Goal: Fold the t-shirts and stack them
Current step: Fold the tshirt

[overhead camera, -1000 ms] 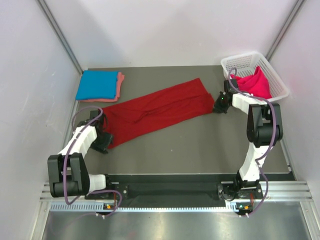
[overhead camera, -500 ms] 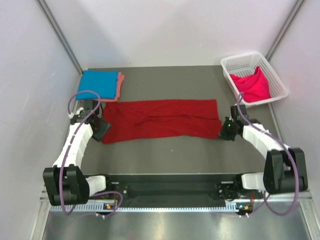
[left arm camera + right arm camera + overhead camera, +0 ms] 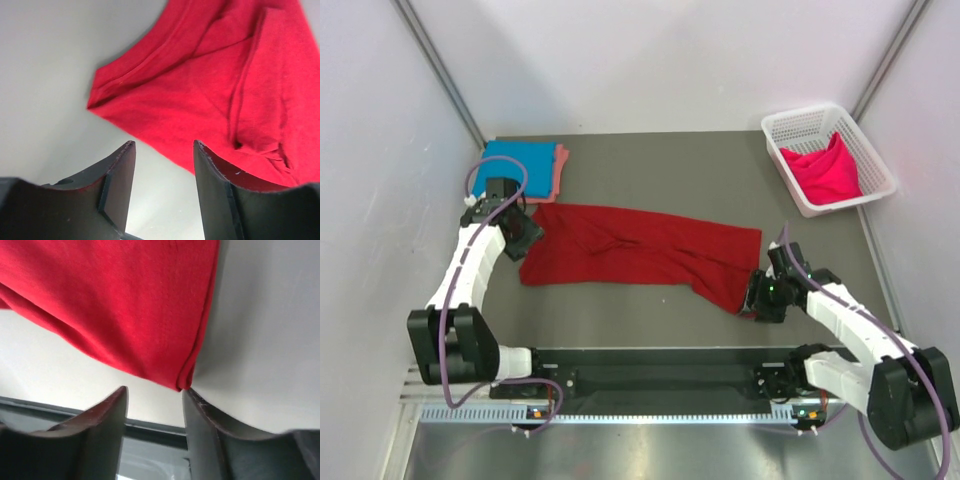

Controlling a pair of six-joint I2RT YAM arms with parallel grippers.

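The dark red t-shirt (image 3: 640, 250) lies stretched across the table, wrinkled, its right end pulled toward the near edge. My left gripper (image 3: 530, 232) is open at the shirt's far-left corner; in the left wrist view the gripper (image 3: 164, 147) frames bare table just short of the shirt's (image 3: 210, 85) hem. My right gripper (image 3: 757, 300) is open at the near-right corner. In the right wrist view the gripper (image 3: 154, 390) holds nothing, and the shirt (image 3: 125, 305) corner touches the right fingertip. A folded bright blue t-shirt (image 3: 515, 165) lies on a salmon pink one (image 3: 561, 165).
A white lattice basket (image 3: 850, 200) at the back right holds the hot pink t-shirt (image 3: 825, 172). The black rail (image 3: 650, 365) with the arm bases runs along the near edge, close behind the right gripper. White walls close in the left, back and right.
The right gripper dragged the shirt's right end from near the basket toward the near edge, then opened and let go. The left gripper moved away along the shirt's left edge, closing and then reopening.
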